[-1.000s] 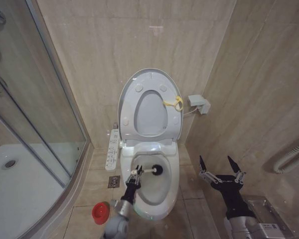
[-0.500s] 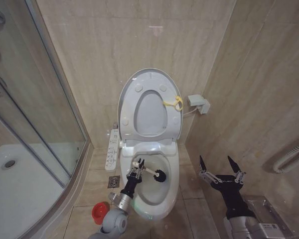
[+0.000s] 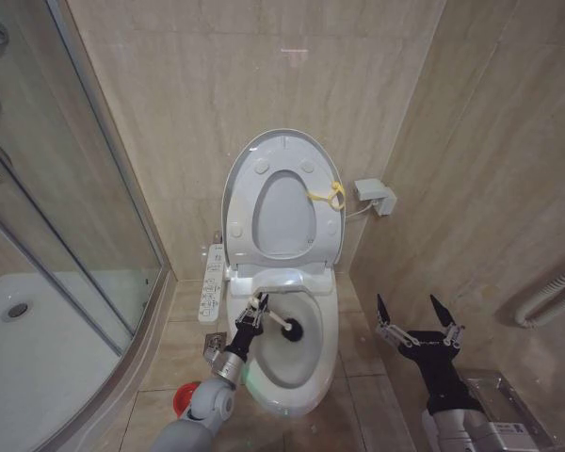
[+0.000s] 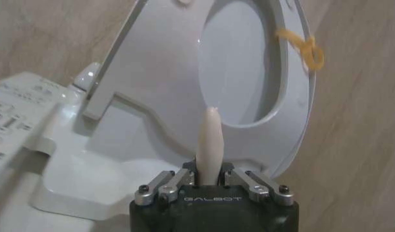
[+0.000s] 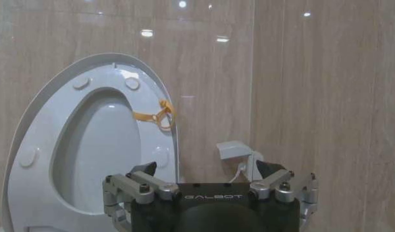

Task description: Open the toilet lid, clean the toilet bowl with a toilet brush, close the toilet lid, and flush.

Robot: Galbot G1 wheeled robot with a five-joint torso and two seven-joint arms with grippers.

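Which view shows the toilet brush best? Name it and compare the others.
The head view: the whole toilet brush shows, black head down in the toilet bowl, handle clamped in the left tool. The left wrist view gives its pale handle alone; the right wrist view faces the raised toilet lid.

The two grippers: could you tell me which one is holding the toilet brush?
The left gripper, over the toilet bowl, has its jaws shut on the toilet brush handle. The right gripper hangs open beside the bowl, holding nothing.
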